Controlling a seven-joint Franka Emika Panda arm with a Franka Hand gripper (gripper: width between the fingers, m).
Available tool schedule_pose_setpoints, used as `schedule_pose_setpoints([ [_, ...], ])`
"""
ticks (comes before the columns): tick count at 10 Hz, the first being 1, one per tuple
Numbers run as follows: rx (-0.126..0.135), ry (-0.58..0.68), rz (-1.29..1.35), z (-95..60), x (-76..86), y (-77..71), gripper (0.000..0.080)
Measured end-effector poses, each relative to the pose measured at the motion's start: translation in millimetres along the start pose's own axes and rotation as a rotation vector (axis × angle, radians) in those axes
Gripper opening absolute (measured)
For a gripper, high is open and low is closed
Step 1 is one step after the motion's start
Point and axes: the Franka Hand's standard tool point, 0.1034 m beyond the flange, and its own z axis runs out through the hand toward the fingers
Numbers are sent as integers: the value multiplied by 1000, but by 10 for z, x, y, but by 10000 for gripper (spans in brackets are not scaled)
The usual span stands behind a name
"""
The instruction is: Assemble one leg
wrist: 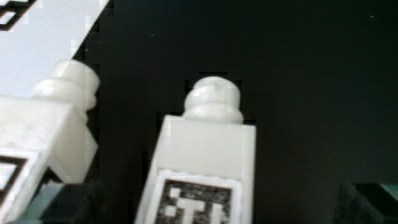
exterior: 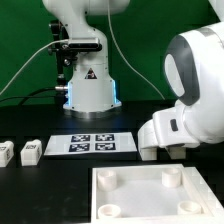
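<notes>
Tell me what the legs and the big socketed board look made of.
The centre leg and its neighbour: apparently white plastic, smooth, slightly glossy, with moulded rounded pegs; the tag looks like a printed sticker. The square board: seemingly the same white plastic, with round sockets moulded in.

The setting is a robotics laboratory test cell. A black bench (exterior: 50, 190) stands before a green backdrop curtain (exterior: 140, 40). The pedestal of a Franka Panda arm (exterior: 88, 88) is mounted at the rear edge of the bench, with cables (exterior: 22, 68) running to it. The marker board (exterior: 92, 143) lies flat at mid-bench, printed with square tracking tags. The leg (wrist: 205, 145) carries a tag of the same kind.
</notes>
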Motion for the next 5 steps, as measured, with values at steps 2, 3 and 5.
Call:
schedule_pose_setpoints([
  [2, 0, -3, 0, 17, -1, 4, 385],
  [3, 0, -3, 0, 17, -1, 5, 385],
  [5, 0, -3, 0, 17, -1, 4, 288],
])
